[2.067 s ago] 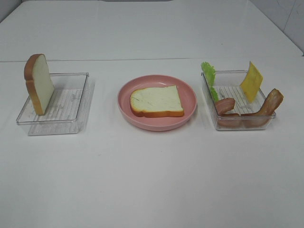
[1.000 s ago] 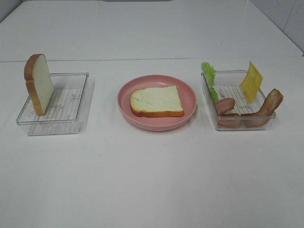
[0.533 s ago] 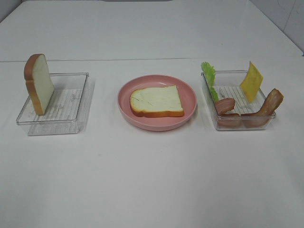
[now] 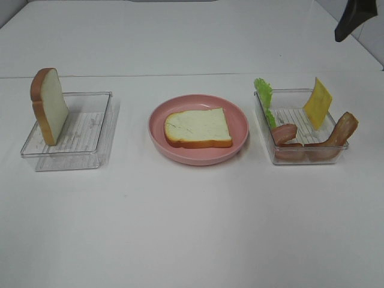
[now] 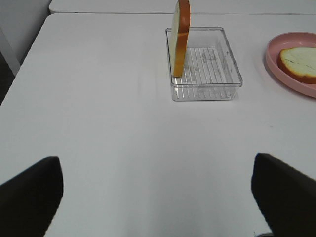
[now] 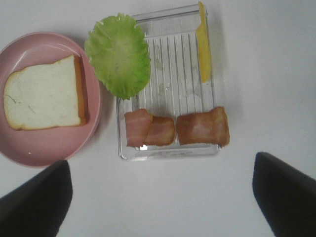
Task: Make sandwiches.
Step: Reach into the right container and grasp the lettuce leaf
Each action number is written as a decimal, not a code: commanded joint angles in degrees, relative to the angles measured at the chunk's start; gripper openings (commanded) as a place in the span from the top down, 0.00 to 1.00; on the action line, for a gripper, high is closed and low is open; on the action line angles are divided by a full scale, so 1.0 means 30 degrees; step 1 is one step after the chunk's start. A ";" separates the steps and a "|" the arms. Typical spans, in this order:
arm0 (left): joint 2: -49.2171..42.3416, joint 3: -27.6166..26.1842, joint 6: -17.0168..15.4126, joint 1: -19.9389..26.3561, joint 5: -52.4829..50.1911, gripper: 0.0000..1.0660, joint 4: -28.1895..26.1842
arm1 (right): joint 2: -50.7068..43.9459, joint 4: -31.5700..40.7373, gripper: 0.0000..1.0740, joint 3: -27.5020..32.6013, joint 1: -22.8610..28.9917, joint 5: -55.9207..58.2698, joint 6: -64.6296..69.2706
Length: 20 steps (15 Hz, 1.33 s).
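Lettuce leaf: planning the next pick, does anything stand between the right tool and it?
Nothing visible does: the open right tool hangs over the tray, and the lettuce leaf leans uncovered at its edge.

Bread slice (image 4: 198, 127) on central plate (image 4: 198, 156); upright slice (image 4: 51, 107) in left tray (image 4: 84, 129); lettuce (image 4: 264, 96), cheese (image 4: 317, 103), bacon (image 4: 342, 131) in right tray (image 4: 294, 115).

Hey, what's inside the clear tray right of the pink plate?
A green lettuce leaf, a yellow cheese square propped on edge, and two curled bacon strips. The ribbed floor of the tray shows between them; anything beneath the bacon is covered.
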 commanded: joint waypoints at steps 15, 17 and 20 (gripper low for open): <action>-0.0363 0.0000 -0.0172 -0.0076 -0.0210 0.11 -0.0019 | 1.3827 -0.1089 0.10 -1.1364 0.4125 0.1394 0.1547; -0.0363 0.0000 -0.0172 -0.0076 -0.0210 0.11 -0.0019 | 1.4305 -0.1031 0.10 -1.1364 0.4125 0.1261 0.1337; -0.0363 0.0000 -0.0172 -0.0076 -0.0210 0.11 -0.0019 | 1.4439 -0.0974 0.12 -1.1364 0.4125 0.0917 0.1299</action>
